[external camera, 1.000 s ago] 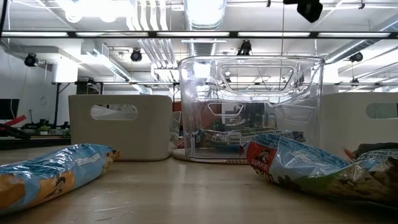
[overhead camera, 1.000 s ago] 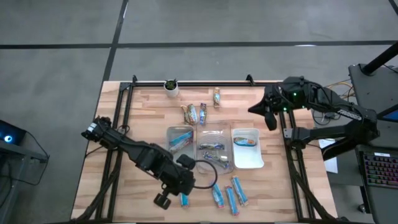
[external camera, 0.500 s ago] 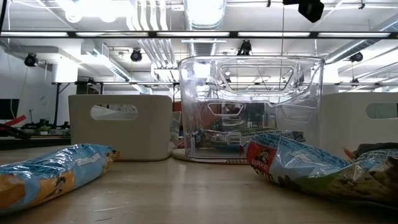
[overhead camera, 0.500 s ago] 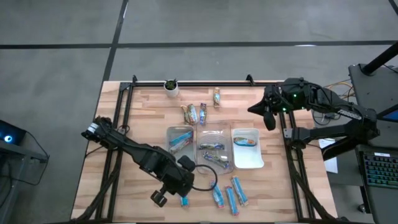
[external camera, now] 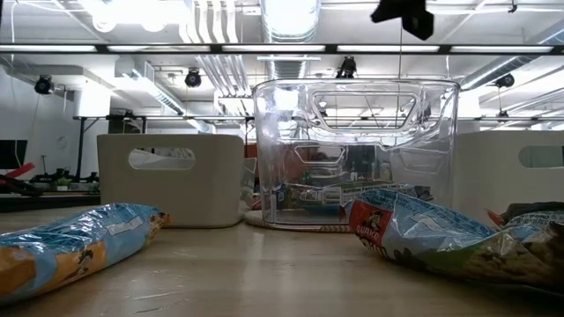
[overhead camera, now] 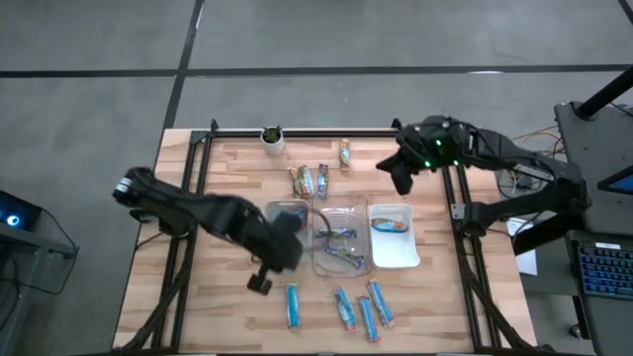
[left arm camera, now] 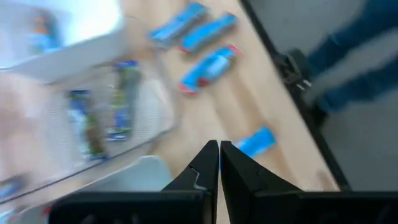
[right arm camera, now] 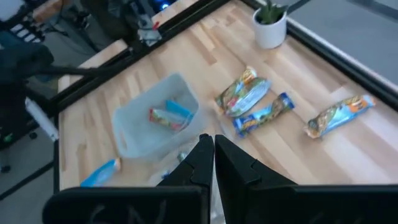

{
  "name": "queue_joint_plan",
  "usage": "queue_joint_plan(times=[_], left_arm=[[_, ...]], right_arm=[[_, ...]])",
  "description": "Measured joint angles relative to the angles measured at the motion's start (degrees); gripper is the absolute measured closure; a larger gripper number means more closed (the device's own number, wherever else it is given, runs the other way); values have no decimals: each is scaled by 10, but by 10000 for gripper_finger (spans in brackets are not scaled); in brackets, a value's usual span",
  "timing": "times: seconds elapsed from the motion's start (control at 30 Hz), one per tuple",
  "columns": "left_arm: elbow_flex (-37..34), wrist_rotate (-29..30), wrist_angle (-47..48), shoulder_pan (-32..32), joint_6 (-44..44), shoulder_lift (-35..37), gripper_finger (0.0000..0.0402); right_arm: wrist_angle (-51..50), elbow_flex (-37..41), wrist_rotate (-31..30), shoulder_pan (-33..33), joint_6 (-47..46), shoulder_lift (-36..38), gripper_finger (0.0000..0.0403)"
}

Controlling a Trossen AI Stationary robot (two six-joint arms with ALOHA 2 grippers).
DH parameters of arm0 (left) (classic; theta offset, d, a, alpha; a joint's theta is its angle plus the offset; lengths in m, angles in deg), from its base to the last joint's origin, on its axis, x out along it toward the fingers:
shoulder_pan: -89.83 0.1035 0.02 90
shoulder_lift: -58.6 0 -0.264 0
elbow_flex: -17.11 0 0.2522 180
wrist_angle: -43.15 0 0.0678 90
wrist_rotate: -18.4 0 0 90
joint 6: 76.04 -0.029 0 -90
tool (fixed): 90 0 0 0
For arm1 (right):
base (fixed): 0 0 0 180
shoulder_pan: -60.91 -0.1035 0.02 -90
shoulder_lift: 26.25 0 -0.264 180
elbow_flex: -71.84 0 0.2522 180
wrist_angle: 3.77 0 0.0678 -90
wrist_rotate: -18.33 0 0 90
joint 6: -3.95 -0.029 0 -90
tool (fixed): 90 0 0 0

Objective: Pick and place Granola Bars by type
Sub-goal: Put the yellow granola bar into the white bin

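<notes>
The left gripper hangs over the worktop just in front of the left tray, fingers pressed together and carrying nothing. The right gripper hovers by the far right corner, near the right tray, its fingers also pressed together and empty.

The bars lie in three lots. Four blue ones sit loose on the near side: a single blue bar and a close trio beside it. A far cluster of mixed wrappers lies beyond the trays, with one more bar apart from it to the right. Others are already sorted: some in the left tray, a few in the clear middle tray, one in the right tray.

I'd judge these bars light and a bit crushable, with slick, crinkly foil that could slide between the fingers. The safest hold is probably across the short width at the middle, where the bar is stiffest, rather than on the flat crimped ends (those would likely fold). The trio lies so close together that open fingers may nudge a neighbour
</notes>
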Motion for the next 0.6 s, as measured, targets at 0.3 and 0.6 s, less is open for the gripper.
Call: queue_joint_plan(times=[0.3, 0.6], left_arm=[[-154, 78, -154, 107, 45, 169, 401], [-227, 94, -195, 177, 45, 281, 401]], right_arm=[[-45, -150, -5, 86, -9, -131, 394], [-122, -264, -5, 138, -7, -244, 379]])
